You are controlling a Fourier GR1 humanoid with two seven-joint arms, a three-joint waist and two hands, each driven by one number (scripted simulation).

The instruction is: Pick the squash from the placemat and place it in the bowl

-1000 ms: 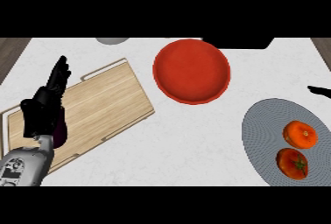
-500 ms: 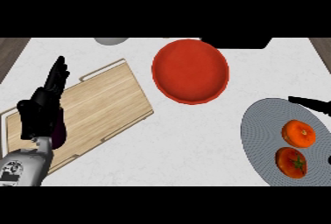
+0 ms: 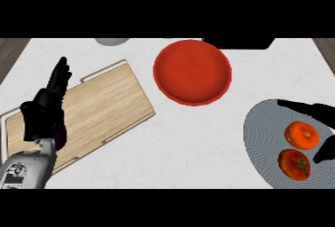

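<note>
Though not yet clamped on anything, note right hand (image 3: pixel 319 109) at the right edge, fingers (image 3: pixel 325 153) apart, bracketing the far orange fruit (image 3: pixel 302 135) on the grey placemat (image 3: pixel 262 133). Treat as the likely squash; cannot confirm against the near fruit (image 3: pixel 294 164). Carry left and far to the red bowl (image 3: pixel 192 72); open bench (image 3: pixel 189 142) between. Left hand (image 3: pixel 44 116) resting at left over the cutting board (image 3: pixel 98 106), fingers straight.
</note>
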